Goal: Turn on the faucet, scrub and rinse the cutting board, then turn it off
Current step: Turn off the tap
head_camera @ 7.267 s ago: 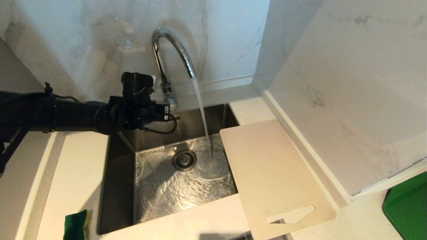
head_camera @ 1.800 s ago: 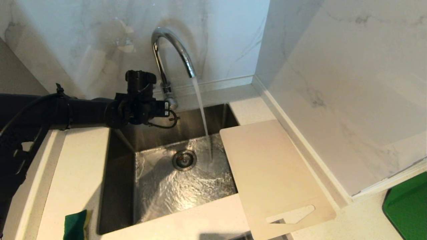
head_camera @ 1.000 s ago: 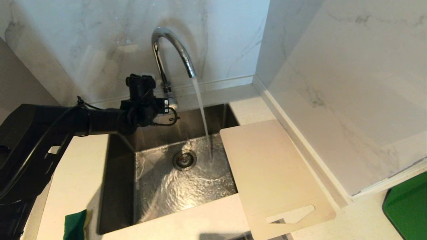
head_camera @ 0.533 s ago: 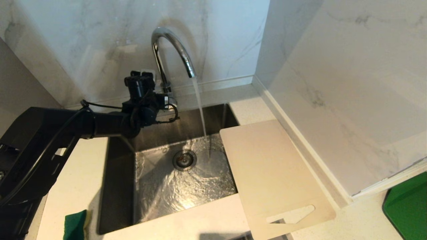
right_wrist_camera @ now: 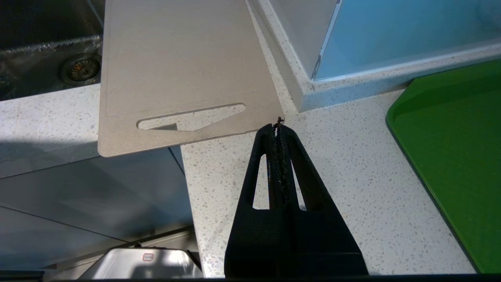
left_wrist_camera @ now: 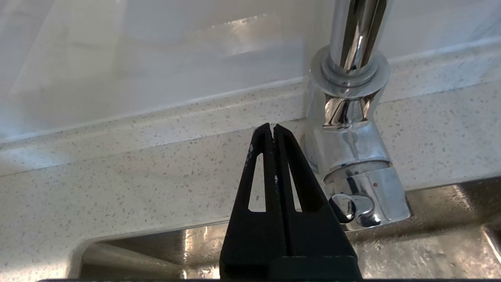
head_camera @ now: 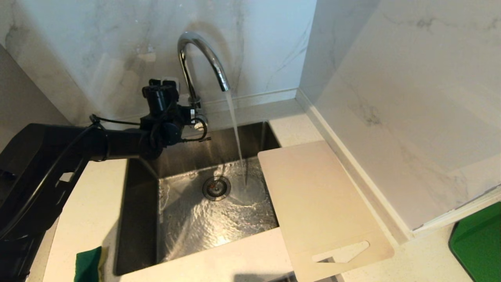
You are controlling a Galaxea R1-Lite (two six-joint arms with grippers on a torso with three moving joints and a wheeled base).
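The chrome faucet [head_camera: 203, 55] arches over the sink, and a thin stream of water [head_camera: 236, 133] falls from its spout. My left gripper [head_camera: 192, 116] is shut and empty, pressed up against the left side of the faucet base [left_wrist_camera: 352, 156]. One of its fingers [left_wrist_camera: 309, 184] lies against the short lever knob [left_wrist_camera: 346, 205]. The off-white cutting board [head_camera: 317, 203] rests flat on the counter to the right of the sink, its left edge over the basin and its slot handle nearest me. My right gripper [right_wrist_camera: 277, 127] hangs shut and empty, just short of the board's [right_wrist_camera: 176, 58] near corner.
The steel sink [head_camera: 137, 203] has water running over its floor round the drain [head_camera: 215, 188]. A green sponge [head_camera: 88, 264] lies at the counter's front left. A green slab [head_camera: 477, 243] sits at far right. Marble walls close in behind and to the right.
My left gripper has shifted up and back along the faucet's lever, toward the wall. The water stream looks the same. The cutting board and the right arm have not moved.
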